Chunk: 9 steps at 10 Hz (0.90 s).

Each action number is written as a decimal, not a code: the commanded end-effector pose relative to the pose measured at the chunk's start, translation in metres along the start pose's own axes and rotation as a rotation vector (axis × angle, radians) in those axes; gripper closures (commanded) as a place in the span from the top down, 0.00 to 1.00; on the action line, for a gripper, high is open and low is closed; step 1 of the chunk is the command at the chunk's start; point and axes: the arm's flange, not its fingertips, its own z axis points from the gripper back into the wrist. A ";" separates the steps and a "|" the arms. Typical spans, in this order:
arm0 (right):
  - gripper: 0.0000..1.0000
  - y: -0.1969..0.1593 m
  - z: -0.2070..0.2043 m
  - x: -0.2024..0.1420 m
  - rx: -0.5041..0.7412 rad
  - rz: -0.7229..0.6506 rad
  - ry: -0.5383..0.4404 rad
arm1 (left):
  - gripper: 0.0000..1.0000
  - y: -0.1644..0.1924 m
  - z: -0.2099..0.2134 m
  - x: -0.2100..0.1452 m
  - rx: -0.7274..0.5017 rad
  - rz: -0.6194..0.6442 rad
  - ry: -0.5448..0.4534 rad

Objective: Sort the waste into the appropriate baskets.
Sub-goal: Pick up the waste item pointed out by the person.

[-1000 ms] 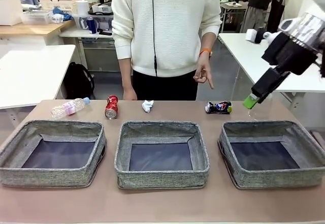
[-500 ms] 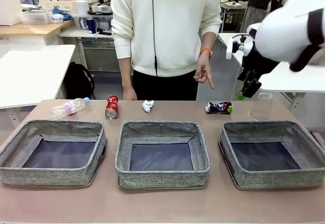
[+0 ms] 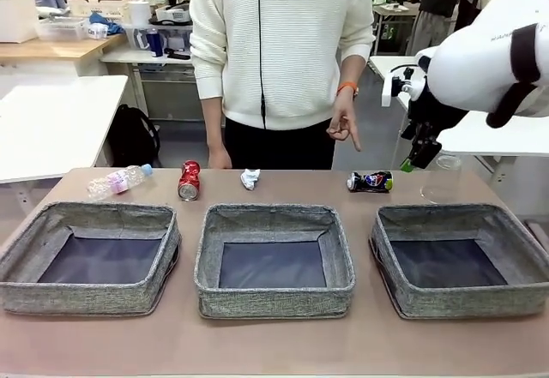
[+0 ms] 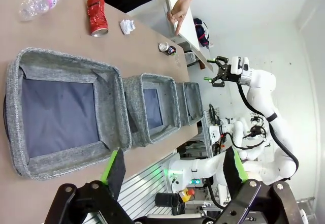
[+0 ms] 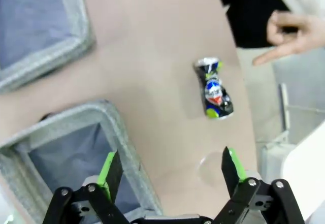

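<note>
Along the table's far edge lie a clear bottle (image 3: 117, 181) with a pink label, a red crushed can (image 3: 188, 180), a white paper wad (image 3: 250, 178), a dark can (image 3: 370, 182) and a clear plastic (image 3: 442, 177) cup. Three grey woven baskets stand in front: left (image 3: 86, 297), middle (image 3: 273, 299), right (image 3: 463, 301). My right gripper (image 3: 412, 159) hangs open in the air above the spot between the dark can and the clear plastic cup. In the right wrist view the dark can (image 5: 213, 88) lies beyond my open gripper (image 5: 170, 168). My left gripper (image 4: 172, 168) is open, nothing between its fingers, off the table's left end.
A person stands at the far side, one hand (image 3: 346, 127) pointing down towards the dark can. White tables flank the work table on both sides. All three baskets hold nothing.
My right arm has moved and turned; its gripper shifted and came down to lower in the air. The waste has not moved.
</note>
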 end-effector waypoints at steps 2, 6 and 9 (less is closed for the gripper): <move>1.00 -0.052 -0.047 -0.001 0.061 -0.012 0.098 | 1.00 -0.001 0.000 0.001 -0.016 -0.024 -0.006; 1.00 -0.092 -0.126 -0.003 0.166 0.048 0.084 | 1.00 -0.001 0.000 0.001 -0.016 -0.024 -0.006; 1.00 -0.100 -0.167 -0.005 0.164 0.096 -0.018 | 1.00 -0.001 0.000 0.001 -0.016 -0.024 -0.006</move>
